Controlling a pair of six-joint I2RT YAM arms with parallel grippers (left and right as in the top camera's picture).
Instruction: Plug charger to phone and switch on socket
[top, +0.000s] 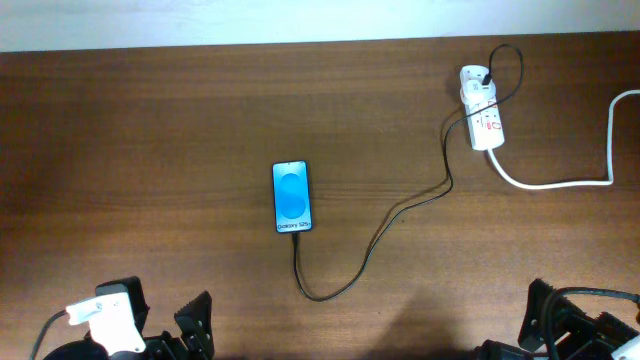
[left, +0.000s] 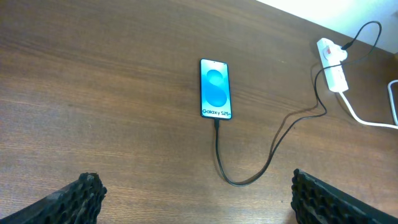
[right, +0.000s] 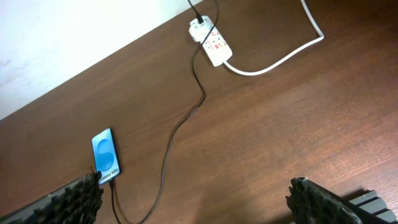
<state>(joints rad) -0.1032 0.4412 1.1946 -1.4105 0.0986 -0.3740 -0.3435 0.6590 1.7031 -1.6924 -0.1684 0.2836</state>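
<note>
Where the overhead camera looks down: it alone takes in both arms at once, the left arm (top: 110, 320) at the near left corner of the wooden table (top: 150, 130) and the right arm (top: 585, 325) at the near right corner.
Phone: the phone (top: 291, 197) lies flat near the table's middle, screen up and lit blue, well apart from both arms.
Charger: the charger (top: 400, 212) leaves the phone's near end, loops toward the near edge, then snakes off to the socket (top: 483, 120) at the far right.
Socket: a white strip with a black plug (top: 484, 78) at its far end; a thick white cord (top: 560, 183) leaves its near end and runs right.
Left wrist view alone: the "Galaxy S25" lettering reads clearly, and the cable's tip touches the phone's lower edge; whether it is seated I cannot tell.
Right wrist view alone: red marks show on the socket's switches, their position too small to tell; a pale wall (right: 62, 37) stands past the far edge.
Left gripper (left: 199, 202): held above the table on the near side of the phone, looking down and forward; jaws spread wide, nothing between them.
Right gripper (right: 199, 205): held high, angled toward the socket, the phone at its lower left; jaws spread wide, gripping nothing.
</note>
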